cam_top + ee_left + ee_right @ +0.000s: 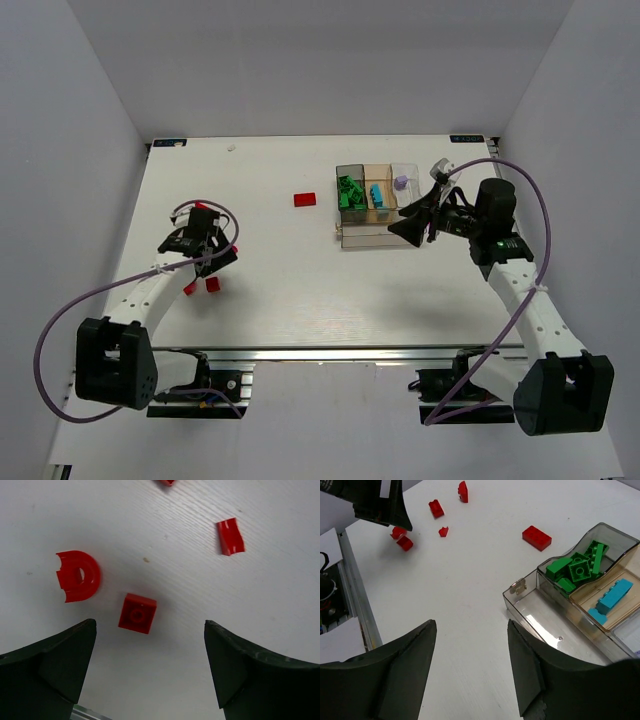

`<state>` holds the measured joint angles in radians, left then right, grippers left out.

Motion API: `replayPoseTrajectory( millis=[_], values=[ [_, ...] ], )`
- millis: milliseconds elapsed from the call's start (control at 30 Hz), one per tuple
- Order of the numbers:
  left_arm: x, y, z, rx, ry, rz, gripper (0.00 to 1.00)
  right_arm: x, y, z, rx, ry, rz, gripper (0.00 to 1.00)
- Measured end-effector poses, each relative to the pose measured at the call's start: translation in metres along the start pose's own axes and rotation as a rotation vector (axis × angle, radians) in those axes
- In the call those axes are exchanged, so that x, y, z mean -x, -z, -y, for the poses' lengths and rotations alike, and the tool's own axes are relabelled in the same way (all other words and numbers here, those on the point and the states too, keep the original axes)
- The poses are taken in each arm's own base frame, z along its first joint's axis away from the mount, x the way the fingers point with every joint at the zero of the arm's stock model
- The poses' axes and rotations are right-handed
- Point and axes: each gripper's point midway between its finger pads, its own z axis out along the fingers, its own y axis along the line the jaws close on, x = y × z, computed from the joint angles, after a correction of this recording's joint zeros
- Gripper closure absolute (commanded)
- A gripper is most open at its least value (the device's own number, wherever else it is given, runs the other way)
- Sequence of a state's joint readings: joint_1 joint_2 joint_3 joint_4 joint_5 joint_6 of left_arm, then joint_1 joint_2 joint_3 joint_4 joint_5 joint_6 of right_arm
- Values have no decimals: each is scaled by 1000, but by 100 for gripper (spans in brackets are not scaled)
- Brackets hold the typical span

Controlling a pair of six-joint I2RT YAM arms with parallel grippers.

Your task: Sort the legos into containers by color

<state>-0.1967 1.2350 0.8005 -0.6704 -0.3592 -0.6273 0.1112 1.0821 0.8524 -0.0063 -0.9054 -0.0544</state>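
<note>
Left pincer [150,630]: matte dark fingers [50,670] spread, empty, tipped down over glossy red square brick [137,612], red half-ring [77,575], grained white table [210,585]. Right pincer [471,622]: released, beside clear tray [520,592]; green bricks [575,567], cyan bricks [610,600] inside.

— How many red legos [536,537] are loose on the table?
— Six in the right wrist view. The left wrist view takes in four of them.
— Green bricks [577,569]?
— At least four. They're heaped, so I can't count them exactly.
— Cyan pieces [612,596]?
— Two. Also one small purple item [401,183].
— Containers?
— One tray [520,587], with three square compartments [620,535] and one long compartment [540,612].
</note>
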Motion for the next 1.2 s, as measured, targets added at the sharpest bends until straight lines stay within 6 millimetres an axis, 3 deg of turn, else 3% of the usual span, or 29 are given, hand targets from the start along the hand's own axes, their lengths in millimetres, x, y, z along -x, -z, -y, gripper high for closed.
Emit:
replayPoseTrajectory(
  millis=[133,367,833,867,1033,1133,1200],
  values=[
    [-3,-10,-15,33,46,-50,3,-1,2,-3,8,-7,-4,35],
    [-35,-34,-21,43,17,-212,15,9,13,-20,23,50,38,35],
    [-42,-42,-14,-13,-25,-264,93,7,19,-16,16,50,46,36],
    [-43,-42,-11,-30,-29,-269,100,7,19,-16,14,49,46,37],
    [-42,-23,27,-252,-56,-284,100,6,20,-15,18,63,47,43],
    [-28,10,67,-475,-80,-232,100,3,20,-18,42,75,39,62],
    [-15,36,97,-618,-109,-196,100,-1,20,-18,51,76,26,85]
  ],
)
